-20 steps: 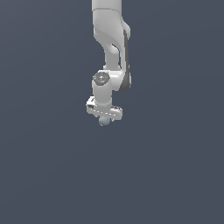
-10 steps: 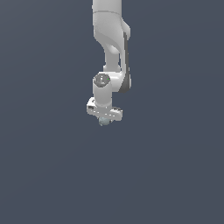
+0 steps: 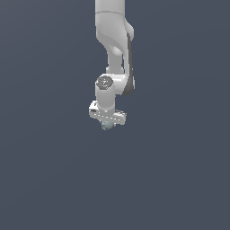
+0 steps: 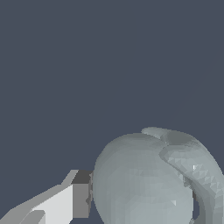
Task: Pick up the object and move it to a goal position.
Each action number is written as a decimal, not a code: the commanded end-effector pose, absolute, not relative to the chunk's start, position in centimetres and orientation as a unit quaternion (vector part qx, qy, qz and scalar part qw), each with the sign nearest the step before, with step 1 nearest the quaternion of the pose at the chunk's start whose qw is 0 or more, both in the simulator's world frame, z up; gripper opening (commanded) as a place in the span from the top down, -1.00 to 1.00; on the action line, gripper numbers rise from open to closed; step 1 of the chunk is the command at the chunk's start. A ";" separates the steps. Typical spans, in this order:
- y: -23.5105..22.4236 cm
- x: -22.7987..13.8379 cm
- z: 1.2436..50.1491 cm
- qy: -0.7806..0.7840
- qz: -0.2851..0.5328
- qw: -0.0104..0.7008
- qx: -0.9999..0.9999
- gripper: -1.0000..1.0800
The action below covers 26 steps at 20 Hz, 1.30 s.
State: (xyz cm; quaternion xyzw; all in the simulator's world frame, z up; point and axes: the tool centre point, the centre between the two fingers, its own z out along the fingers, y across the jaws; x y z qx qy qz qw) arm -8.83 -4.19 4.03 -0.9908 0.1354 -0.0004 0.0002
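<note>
The object [image 3: 106, 126] is a small pale grey-blue rounded thing with a curved, handle-like part on its side, and it peeks out just below the white gripper [image 3: 107, 123] in the exterior view. The gripper hangs from the white arm [image 3: 114, 40] and points down in mid-air. In the wrist view the object [image 4: 140, 179] fills the near field. One white finger [image 4: 65, 203] with a dark pad presses against its side. The other finger is mostly hidden behind the object. The gripper is shut on the object.
Both views show only a plain dark grey-blue background. No table, container or goal marker is visible.
Hardly anything differs. The gripper holds the object at about the same spot in the exterior view, with only a very slight shift of the hand.
</note>
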 end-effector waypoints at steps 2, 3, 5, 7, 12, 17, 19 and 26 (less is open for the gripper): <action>-4.0 -8.1 4.2 0.135 -0.001 0.000 -0.991 1.00; -4.0 -7.8 4.2 0.135 -0.001 0.000 -0.991 1.00; -3.8 -7.1 4.3 0.135 -0.001 0.000 -0.991 1.00; -3.6 -6.3 4.5 0.135 -0.001 0.000 -0.991 1.00; -3.1 -3.6 4.9 0.135 -0.001 0.000 -0.991 1.00; -2.4 -0.4 5.4 0.135 -0.001 0.000 -0.991 1.00; -2.1 0.9 5.6 0.136 0.000 0.000 -0.991 1.00; -1.3 5.1 6.3 0.136 0.000 0.000 -0.991 1.00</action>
